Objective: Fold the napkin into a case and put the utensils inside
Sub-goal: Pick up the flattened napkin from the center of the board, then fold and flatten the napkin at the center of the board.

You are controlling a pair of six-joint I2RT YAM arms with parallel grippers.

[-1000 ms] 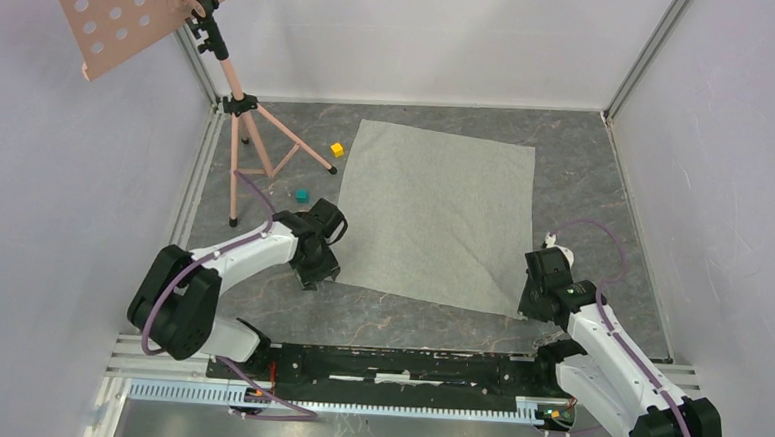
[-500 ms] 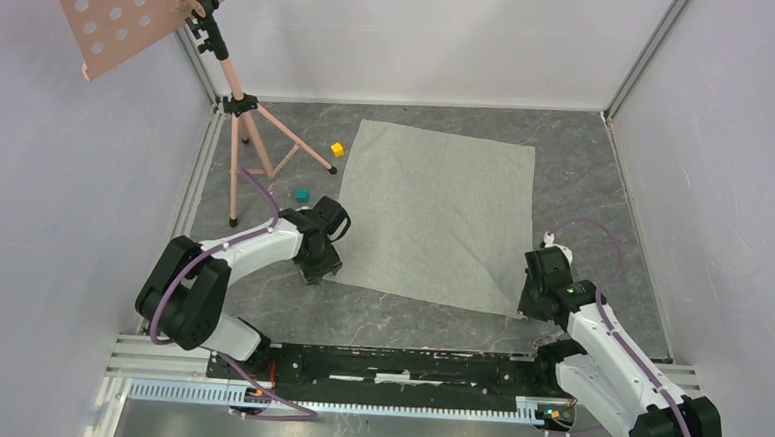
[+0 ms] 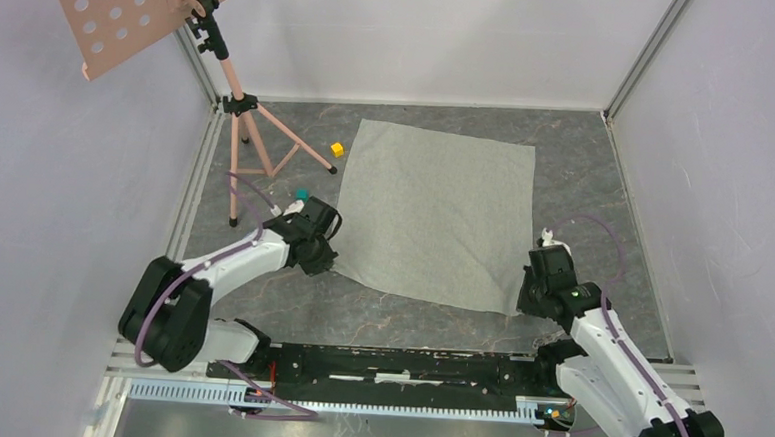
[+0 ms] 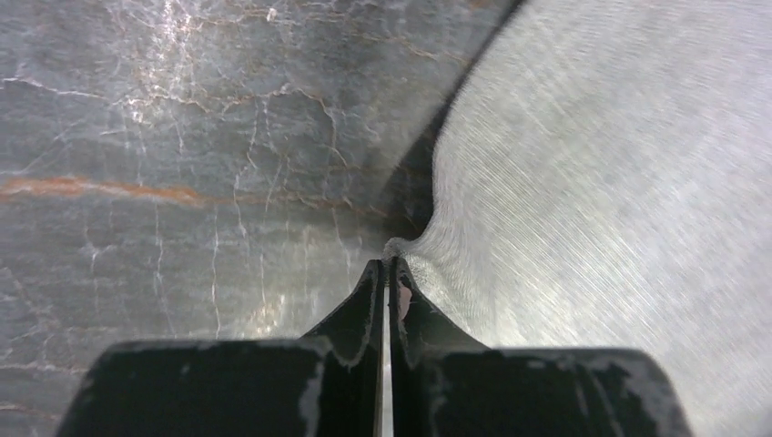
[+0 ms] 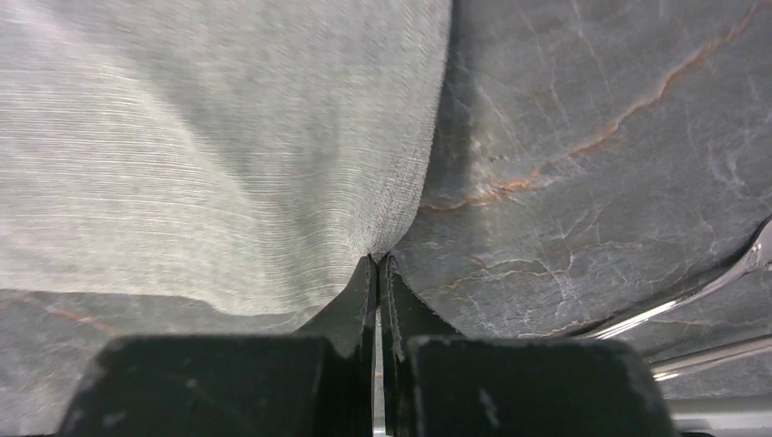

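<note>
The napkin, a pale grey-green cloth, lies spread as one open sheet in the middle of the table; no case shows. My left gripper is shut on its near-left corner, the cloth puckering into the closed tips of the gripper. My right gripper is shut on the near-right corner, where the napkin narrows to a point between the tips of the gripper. Shiny handles of the utensils lie on the stone just right of the right gripper. In the top view the utensils are hidden.
A pink music stand rises on its tripod at the back left. A yellow cube and a teal cube sit left of the napkin. White walls enclose the grey marbled tabletop on three sides.
My left gripper has moved in to the napkin's near-left corner and shut on it. My right arm has barely shifted and stays shut on its corner.
</note>
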